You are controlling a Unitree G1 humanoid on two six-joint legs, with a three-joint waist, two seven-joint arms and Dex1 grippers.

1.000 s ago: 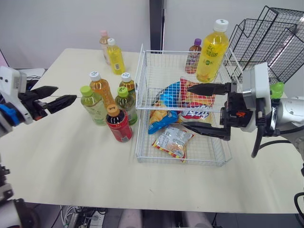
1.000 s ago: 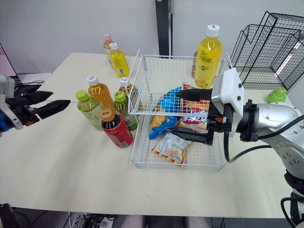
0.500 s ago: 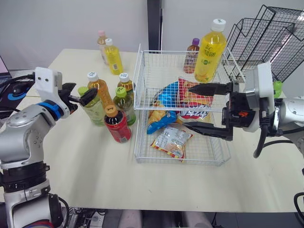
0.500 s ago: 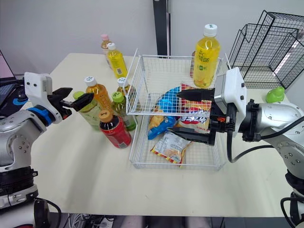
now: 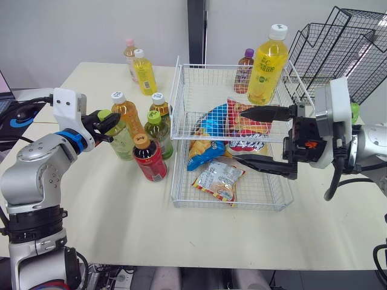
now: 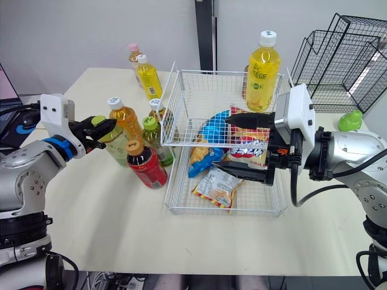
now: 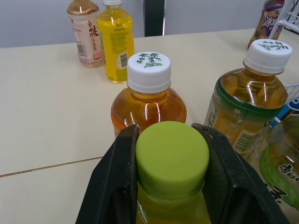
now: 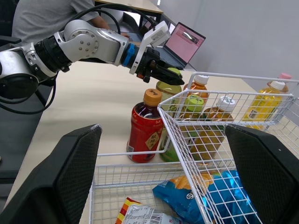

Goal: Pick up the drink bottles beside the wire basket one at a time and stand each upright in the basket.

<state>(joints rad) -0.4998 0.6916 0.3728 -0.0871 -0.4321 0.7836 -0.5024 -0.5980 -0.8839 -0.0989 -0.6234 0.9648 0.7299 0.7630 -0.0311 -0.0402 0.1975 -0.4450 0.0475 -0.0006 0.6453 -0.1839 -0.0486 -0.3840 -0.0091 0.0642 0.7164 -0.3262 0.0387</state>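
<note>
The left arm [image 5: 36, 166] is wearing rounded silver-grey shells with black joints showing between them, while a blue band [image 5: 65, 138] is ringing the wrist just behind the black, tapering jaws and a white boxy module [image 5: 66, 103] is sitting above that band. The right arm [image 5: 370, 142] is showing the same silver-grey shell, a white block [image 5: 338, 104] is riding behind its long black jaws, and a small orange mark [image 5: 307, 144] is glowing on the black housing. A black cable [image 5: 331, 181] is looping down behind that housing.
</note>
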